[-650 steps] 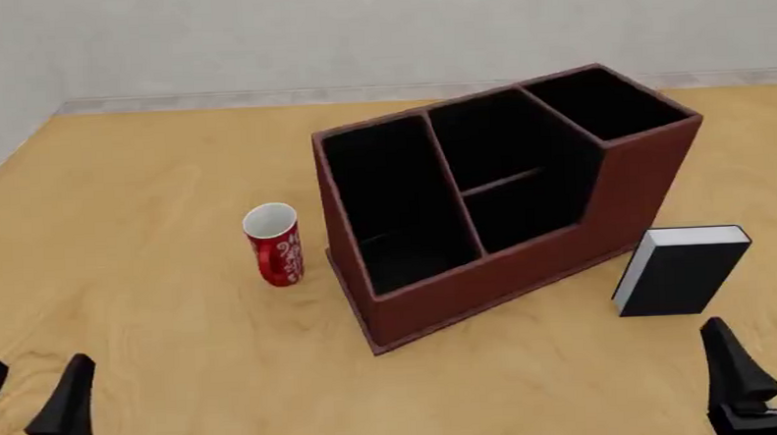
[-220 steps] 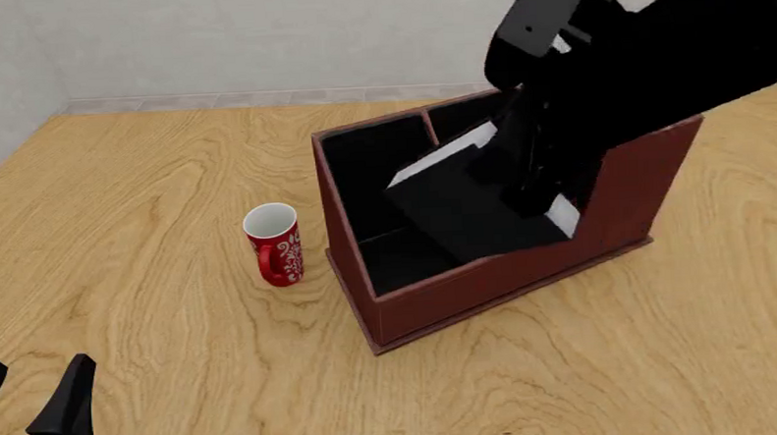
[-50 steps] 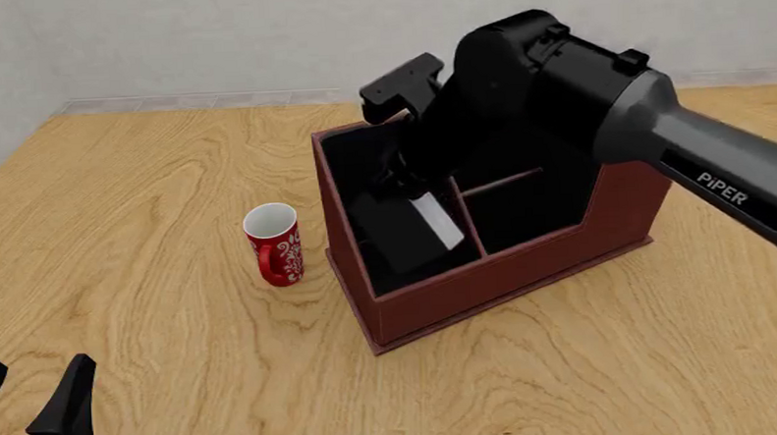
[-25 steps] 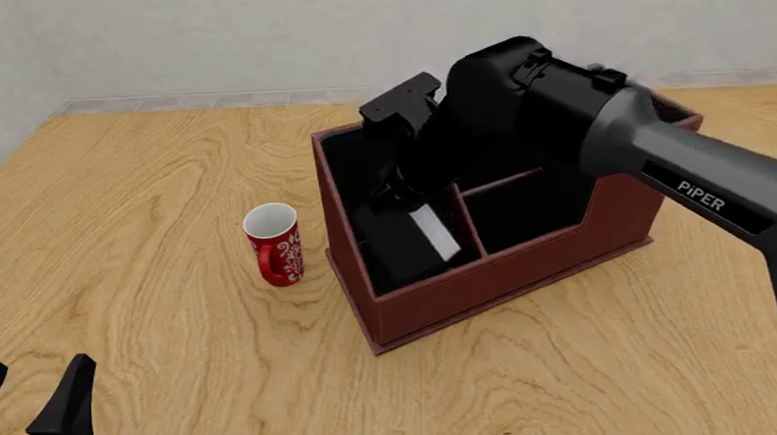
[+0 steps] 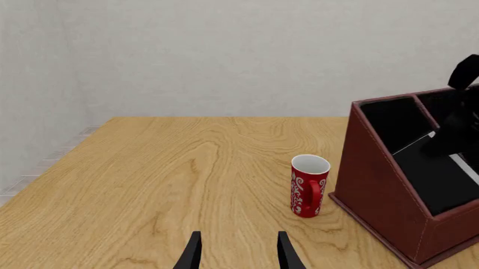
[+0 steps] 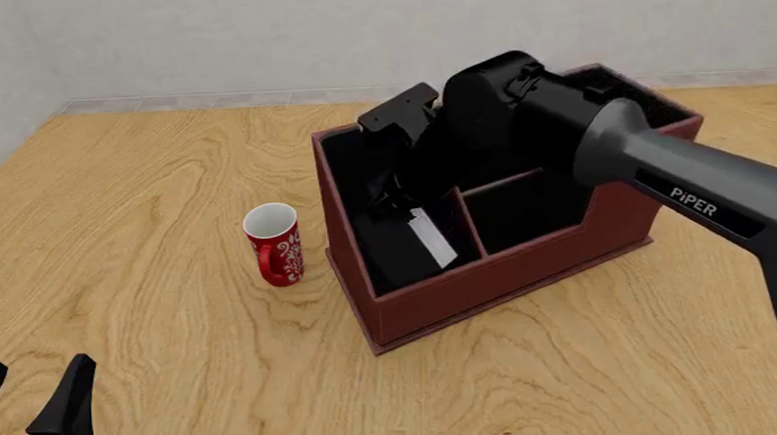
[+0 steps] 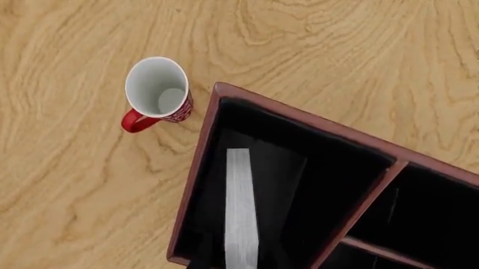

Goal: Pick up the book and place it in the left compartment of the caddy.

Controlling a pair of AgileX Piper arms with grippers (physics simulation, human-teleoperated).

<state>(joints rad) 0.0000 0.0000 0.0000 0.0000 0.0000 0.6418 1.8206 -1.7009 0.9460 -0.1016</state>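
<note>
The book (image 6: 416, 244) sat tilted inside the left compartment (image 6: 360, 179) of the caddy (image 6: 497, 286); the right gripper (image 6: 394, 193) reached in, its grip impossible to tell. The left gripper (image 5: 237, 252) hovered at seven o'clock, jaws apart and empty; the mug (image 6: 275, 244) stood at the caddy's nine o'clock.

The big box-shaped caddy (image 6: 523, 271) was reddish brown outside and black inside. The small thick book (image 6: 409, 244) was black with white page edges. The round mug (image 6: 275, 244) was red with white swirls, white inside. The wooden table (image 6: 140, 218) was light yellow-brown with wavy grain.
</note>
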